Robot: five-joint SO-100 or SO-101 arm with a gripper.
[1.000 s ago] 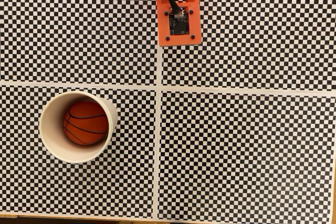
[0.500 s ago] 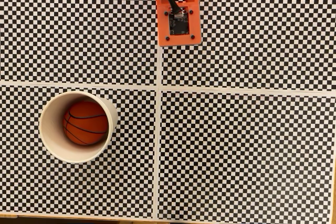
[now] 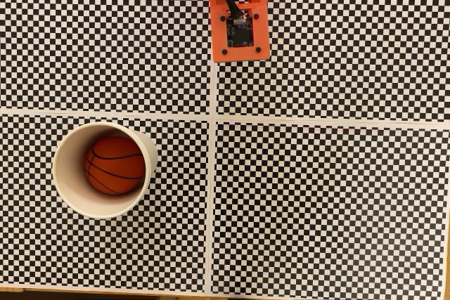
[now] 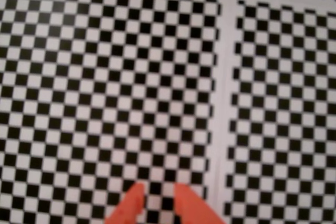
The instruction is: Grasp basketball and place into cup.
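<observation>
Fingertips of the orange gripper poke up from the bottom edge of the wrist view, two blunt points with a narrow slot of checkered surface showing between them. Nothing sits in that slot; the tips are parted slightly and grip nothing, hanging over bare pattern just left of a pale seam line.

Largest thing: the table, covered edge to edge in a black-and-white checkerboard sheet. Pale seams split the sheet into four panels in the fixed view, one seam running top to bottom near the middle, one running left to right a little above the middle. A thin strip of wood-coloured edge shows along the bottom of that view.

Next: the arm's orange housing, at the middle of the table's far edge in the fixed view, with a dark circuit board exposed in a rectangular recess and a black cable running into it.

Next: the cup, cream-white paper, upright, mouth open to the camera, in the lower-left panel near the table's left edge, just below the horizontal seam. Well apart from the housing.

Smallest: the basketball, orange-red with thin black seam lines, resting inside the cup at its bottom, offset toward the right-hand wall as the fixed view shows it.
</observation>
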